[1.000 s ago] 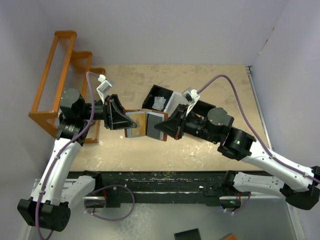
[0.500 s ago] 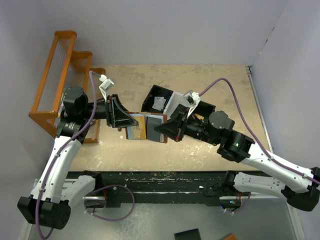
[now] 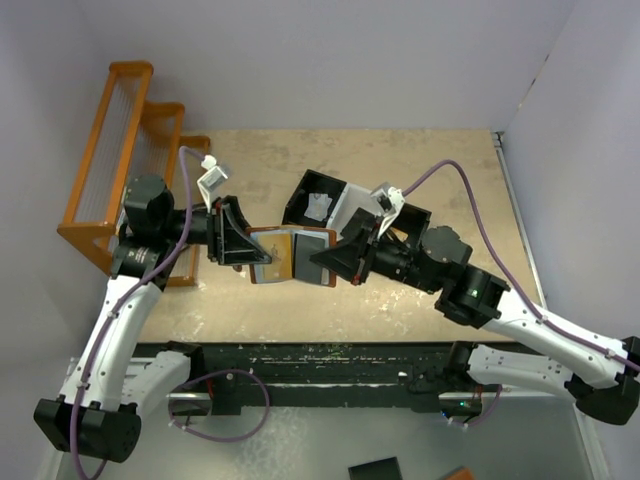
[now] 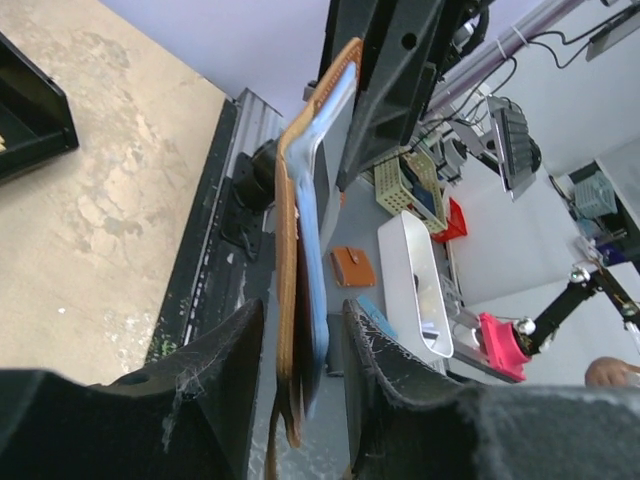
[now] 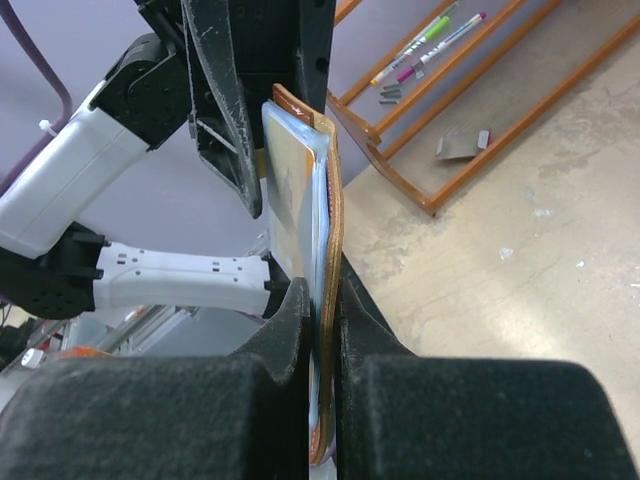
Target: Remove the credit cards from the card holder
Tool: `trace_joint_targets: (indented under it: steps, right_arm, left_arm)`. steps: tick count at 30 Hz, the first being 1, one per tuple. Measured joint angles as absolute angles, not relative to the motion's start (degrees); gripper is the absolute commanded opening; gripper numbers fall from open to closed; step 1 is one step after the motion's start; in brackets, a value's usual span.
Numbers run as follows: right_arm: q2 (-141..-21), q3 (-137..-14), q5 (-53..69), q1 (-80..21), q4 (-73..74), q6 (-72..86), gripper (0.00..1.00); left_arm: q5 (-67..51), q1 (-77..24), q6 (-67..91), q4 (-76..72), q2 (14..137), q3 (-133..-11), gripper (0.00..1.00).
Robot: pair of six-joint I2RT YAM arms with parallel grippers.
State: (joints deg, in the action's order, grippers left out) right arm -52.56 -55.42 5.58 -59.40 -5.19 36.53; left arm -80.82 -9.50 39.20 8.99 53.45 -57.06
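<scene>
The card holder [image 3: 290, 255] has barely shifted, hanging open above the middle of the tabletop [image 3: 420, 160]. The right tool [image 5: 320, 300] clamps one flap, and the left tool [image 4: 300, 330] sits slightly parted around the other. The credit cards [image 5: 288, 190] remain inside, so extraction hasn't started.

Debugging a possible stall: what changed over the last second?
The small brown leather card holder, held up between both arms, drifted slightly toward the near edge; the right gripper and its arm moved with it. The left gripper nudged away, then back. Unchanged: right gripper clamped on the holder, black-and-white tray in place.
</scene>
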Motion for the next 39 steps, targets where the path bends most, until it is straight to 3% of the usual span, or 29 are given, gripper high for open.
trace_joint_targets:
  steps: [6, 9, 14, 17, 24, 27, 31, 39]
  right_arm:
    - [-52.0, -54.8, 5.7, -59.4, -5.6, 36.6, 0.00]
    - [-52.0, -54.2, 5.7, -59.4, -5.7, 36.6, 0.00]
    - [-52.0, -52.2, 6.0, -58.5, -7.6, 37.7, 0.32]
    - [-51.7, -51.1, 6.6, -57.5, -7.8, 38.6, 0.57]
    - [-49.9, -50.5, 7.0, -48.2, -2.1, 39.9, 0.71]
    - [-47.7, -51.4, 6.1, -45.8, 1.4, 40.1, 0.71]
    - [-45.5, -54.4, 6.0, -45.4, 3.2, 40.1, 0.62]
    - [-53.3, -58.1, 21.2, -45.4, -6.4, 42.3, 0.50]
  left_arm:
    - [-82.2, -9.5, 32.9, 15.4, 53.3, -57.1, 0.05]
    - [-82.7, -9.5, 30.8, 17.8, 54.2, -57.3, 0.00]
    - [-83.2, -9.5, 30.2, 19.0, 54.4, -58.0, 0.00]
    - [-83.5, -9.5, 30.3, 19.0, 54.4, -58.3, 0.00]
    - [-80.2, -9.5, 28.9, 20.9, 54.6, -60.3, 0.00]
    - [-76.2, -9.5, 24.0, 27.4, 56.7, -63.7, 0.00]
    - [-72.5, -9.5, 19.1, 33.4, 59.6, -65.9, 0.00]
    - [-70.9, -9.5, 18.2, 35.3, 58.5, -65.7, 0.00]
